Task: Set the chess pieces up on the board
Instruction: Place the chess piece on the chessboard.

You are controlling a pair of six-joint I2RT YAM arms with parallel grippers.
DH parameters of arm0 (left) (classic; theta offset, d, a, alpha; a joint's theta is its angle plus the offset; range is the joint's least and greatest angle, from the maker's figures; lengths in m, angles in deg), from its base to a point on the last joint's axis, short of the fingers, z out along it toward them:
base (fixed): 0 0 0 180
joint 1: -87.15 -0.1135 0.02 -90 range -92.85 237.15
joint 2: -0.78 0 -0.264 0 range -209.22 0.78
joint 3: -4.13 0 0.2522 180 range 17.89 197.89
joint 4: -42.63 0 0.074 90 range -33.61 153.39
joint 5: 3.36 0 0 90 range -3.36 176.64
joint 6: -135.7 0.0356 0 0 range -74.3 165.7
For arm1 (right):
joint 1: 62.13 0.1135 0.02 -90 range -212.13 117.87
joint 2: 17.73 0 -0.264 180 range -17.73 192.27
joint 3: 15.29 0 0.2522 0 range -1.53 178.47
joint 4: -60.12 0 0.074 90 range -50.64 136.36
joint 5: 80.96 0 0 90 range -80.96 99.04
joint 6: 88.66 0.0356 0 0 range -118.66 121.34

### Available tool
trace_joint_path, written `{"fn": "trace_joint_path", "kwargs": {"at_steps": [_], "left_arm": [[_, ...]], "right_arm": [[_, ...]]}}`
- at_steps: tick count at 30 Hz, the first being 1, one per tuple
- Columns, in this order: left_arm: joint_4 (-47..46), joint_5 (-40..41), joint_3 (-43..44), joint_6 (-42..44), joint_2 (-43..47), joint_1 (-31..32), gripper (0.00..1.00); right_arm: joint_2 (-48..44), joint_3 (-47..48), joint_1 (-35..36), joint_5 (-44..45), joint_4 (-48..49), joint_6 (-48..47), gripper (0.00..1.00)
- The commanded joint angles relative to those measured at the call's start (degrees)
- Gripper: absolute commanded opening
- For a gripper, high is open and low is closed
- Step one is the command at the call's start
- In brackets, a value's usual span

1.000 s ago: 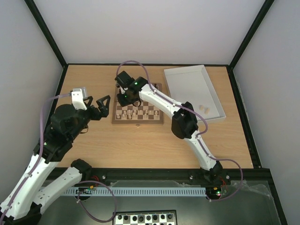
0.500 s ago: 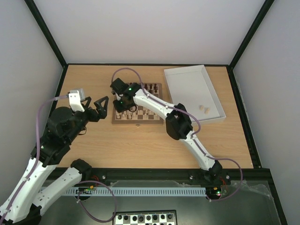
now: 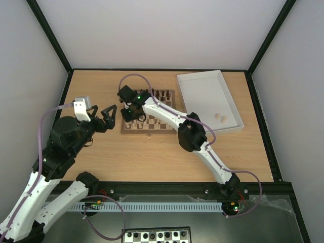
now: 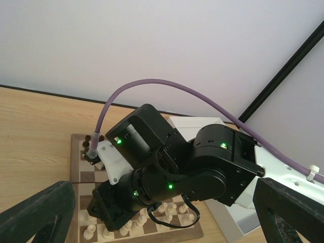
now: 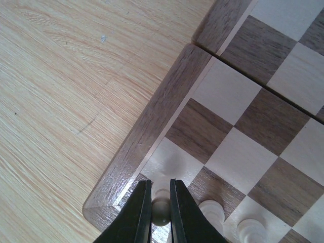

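Note:
The board (image 3: 149, 131) lies on the table with pale chess pieces (image 3: 154, 122) on its near rows and dark ones (image 3: 163, 94) along the far edge. My right gripper (image 3: 130, 113) hangs over the board's near-left corner (image 5: 152, 126), shut on a pale piece (image 5: 161, 212); its round head shows between the fingers (image 5: 142, 212). More pale pieces (image 5: 212, 212) stand beside it. My left gripper (image 3: 104, 116) is open just left of the board, holding nothing. In the left wrist view its fingers (image 4: 38, 215) frame the right arm's wrist (image 4: 167, 172) above the board (image 4: 81, 152).
A white tray (image 3: 202, 91) sits right of the board, with two pale pieces (image 3: 219, 117) near its front right corner. A small clasp sits on the board's front edge. A black-and-white board (image 3: 157, 236) sits below the table's near edge.
My right gripper has moved left and toward the near edge across the board with the piece, ending over the near-left corner. My left arm has barely moved, still open.

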Motion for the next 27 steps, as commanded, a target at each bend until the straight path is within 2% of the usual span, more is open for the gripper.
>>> {"fn": "trace_joint_path", "kwargs": {"at_steps": [1,16,21,27], "left_arm": [[1.2,0.3,-0.6,0.8,0.6,-0.3,1.00],[1.2,0.9,-0.9,0.9,0.5,-0.3,0.99],[1.2,1.1,-1.0,0.9,0.4,-0.3,1.00],[1.2,1.2,-1.0,0.9,0.3,-0.3,1.00]], "right_arm": [[1.6,2.0,0.3,1.2,-0.8,0.7,0.01],[3.0,2.1,0.3,0.8,-0.1,0.8,0.04],[2.9,2.1,0.3,1.0,0.1,0.8,0.13],[2.4,2.2,0.3,1.6,0.5,0.9,0.33]]}}
